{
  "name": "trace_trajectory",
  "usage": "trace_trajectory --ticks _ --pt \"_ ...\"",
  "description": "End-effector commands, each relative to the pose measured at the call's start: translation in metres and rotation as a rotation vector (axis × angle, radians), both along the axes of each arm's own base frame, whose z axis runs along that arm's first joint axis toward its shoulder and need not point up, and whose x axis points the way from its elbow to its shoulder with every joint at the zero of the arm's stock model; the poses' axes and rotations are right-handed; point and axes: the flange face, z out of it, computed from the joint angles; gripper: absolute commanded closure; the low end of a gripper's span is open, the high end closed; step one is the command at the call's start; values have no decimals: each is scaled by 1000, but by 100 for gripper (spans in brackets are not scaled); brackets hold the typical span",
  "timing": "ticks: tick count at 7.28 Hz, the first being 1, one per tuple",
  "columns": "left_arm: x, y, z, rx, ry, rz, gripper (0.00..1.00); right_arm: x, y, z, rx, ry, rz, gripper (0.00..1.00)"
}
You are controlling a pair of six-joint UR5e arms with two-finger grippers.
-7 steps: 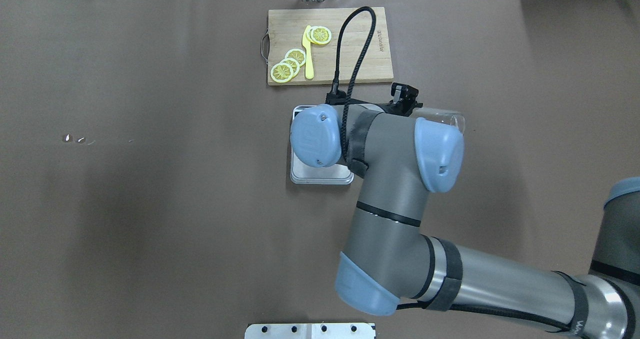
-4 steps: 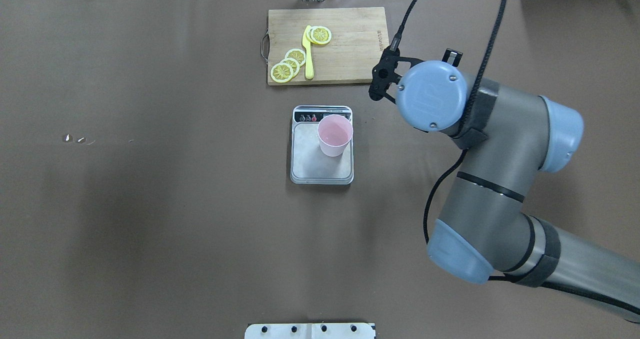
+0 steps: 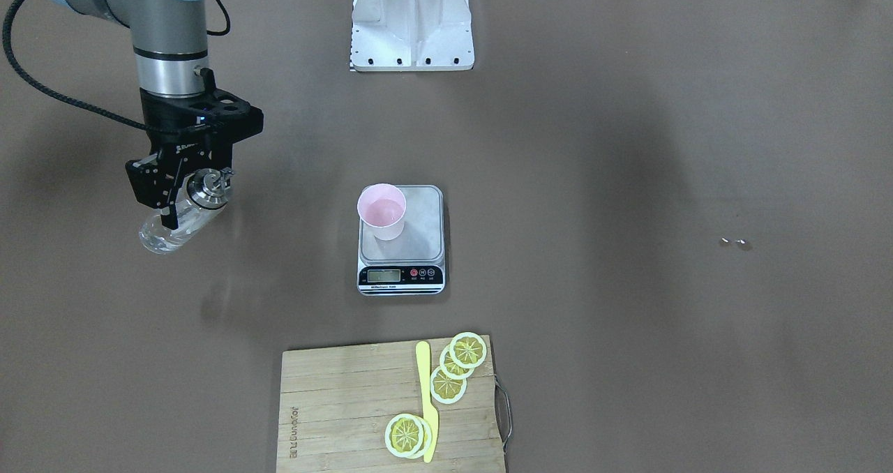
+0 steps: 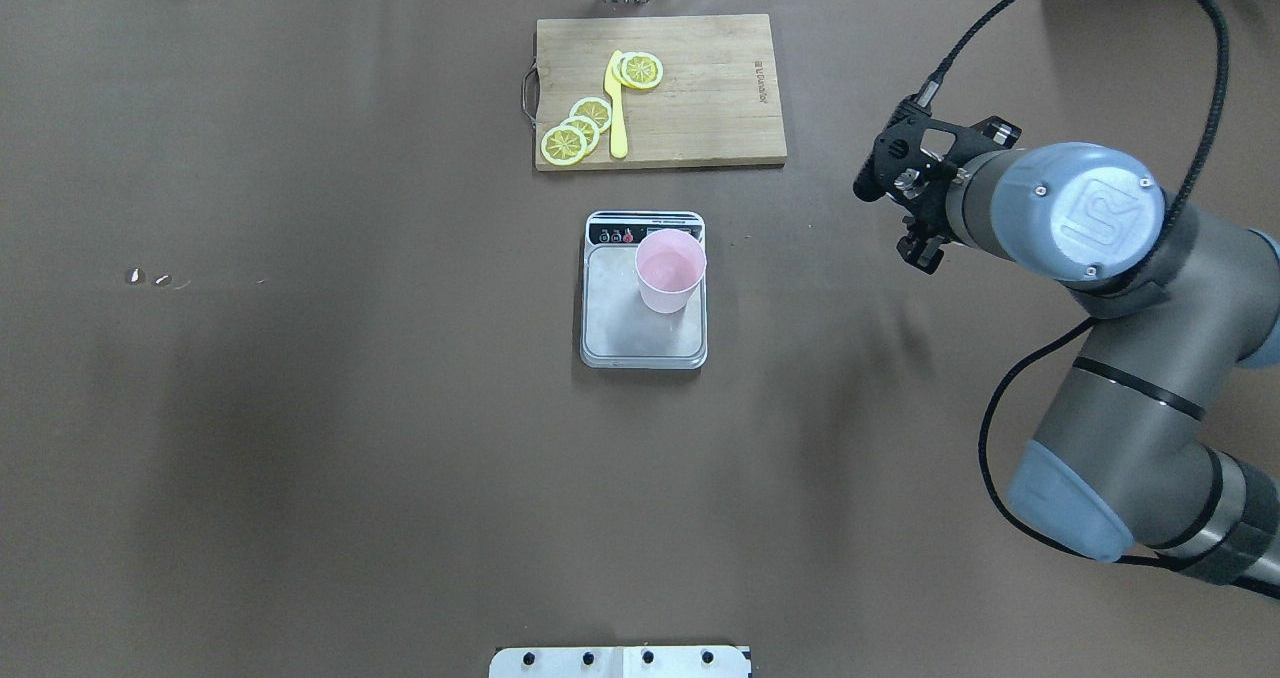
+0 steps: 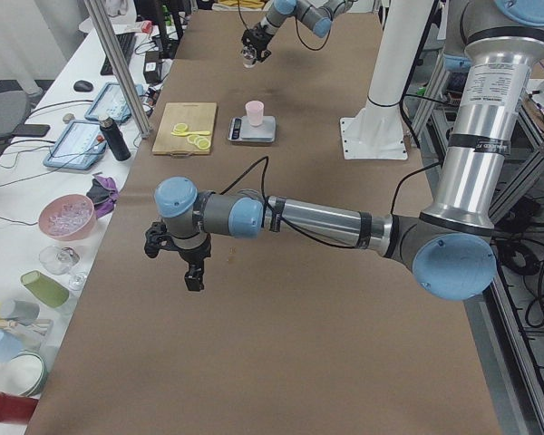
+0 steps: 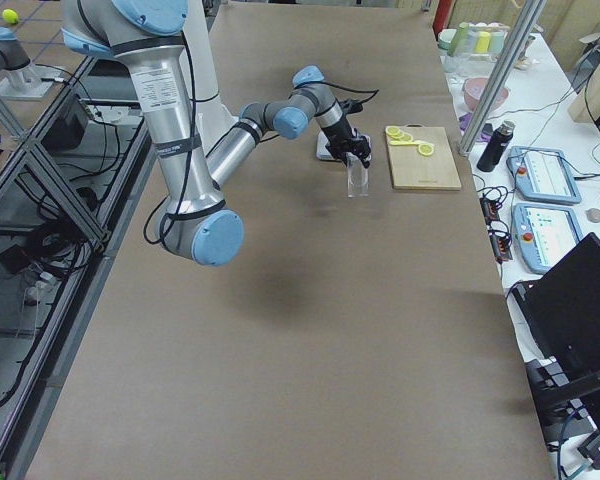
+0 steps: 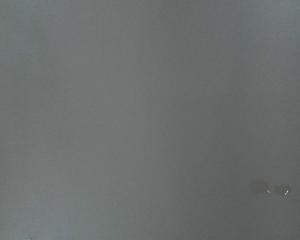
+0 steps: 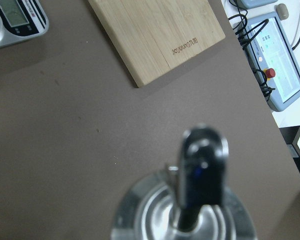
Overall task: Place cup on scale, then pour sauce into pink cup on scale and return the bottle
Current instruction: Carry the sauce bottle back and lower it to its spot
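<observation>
Since half a second ago, your right gripper [image 3: 183,192] has swung farther from the one scale [image 4: 640,333], toward the robot's right. It is clamped on the one clear bottle [image 3: 162,236], spout up. One pink cup [image 4: 670,270] stands on the scale. Beyond the scale, one cutting board [image 4: 700,108] carries five lemon slices [image 4: 565,145] and one yellow knife [image 4: 617,108]. Your left gripper is empty; you cannot tell whether it is open or closed.
</observation>
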Motion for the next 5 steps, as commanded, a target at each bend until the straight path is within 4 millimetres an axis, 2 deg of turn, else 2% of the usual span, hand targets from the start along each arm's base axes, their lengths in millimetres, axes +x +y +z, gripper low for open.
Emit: trace_trajectory --ticks 1,2,4,5 --pt "0 0 -1 1 1 0 2 53 9 64 -38 -142 -23 40" --pt "0 0 0 0 0 0 2 84 10 88 -63 -179 -27 40" --pt "0 1 -2 -15 1 -13 2 129 5 135 -151 -267 -46 40" --pt "0 2 -1 -19 0 -14 2 153 -1 167 -201 -296 -39 40"
